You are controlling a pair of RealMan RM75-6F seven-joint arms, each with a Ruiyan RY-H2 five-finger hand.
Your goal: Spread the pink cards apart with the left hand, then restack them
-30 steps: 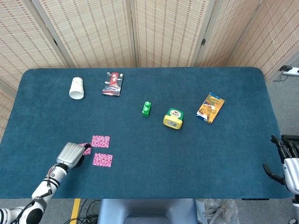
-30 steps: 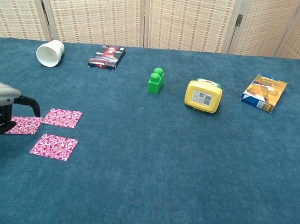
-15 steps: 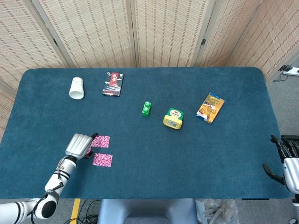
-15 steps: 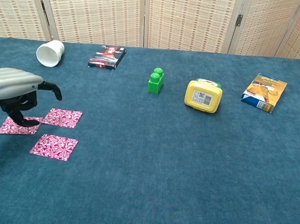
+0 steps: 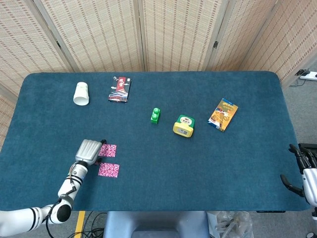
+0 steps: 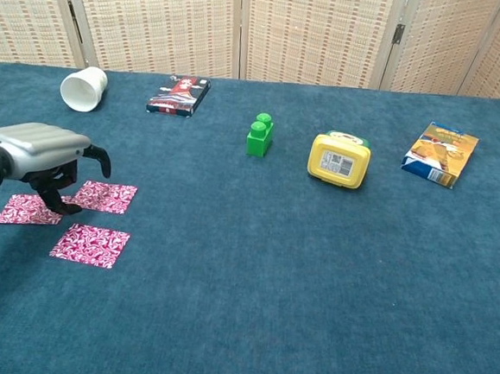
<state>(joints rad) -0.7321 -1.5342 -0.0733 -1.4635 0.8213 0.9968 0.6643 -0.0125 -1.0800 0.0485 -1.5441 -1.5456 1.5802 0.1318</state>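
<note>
1. The left hand [image 6: 49, 150] sits at the left edge of the chest view, palm down, fingers curled toward the cloth. It hangs right over the pink cards [image 6: 87, 217], and one dark fingertip seems to touch the table between two of them. It's holding nothing, though it's hard to say whether that tip presses a card edge.
2. The cards are spread out in the lower left: one left card [image 6: 28, 209], one upper right card [image 6: 104, 196] and one lower card [image 6: 89, 245], all flat and barely apart. In the head view the hand [image 5: 88, 150] hides the left one.
3. The right hand [image 5: 308, 173] shows only at the lower right edge of the head view, off the blue table [image 5: 158, 188]. It's cropped, but it's open.
4. Other stuff up top: a tipped white cup [image 6: 83, 87], a dark packet [image 6: 178, 95], a green block [image 6: 258, 135], a yellow box [image 6: 339, 159] and a snack pack [image 6: 440, 154].
</note>
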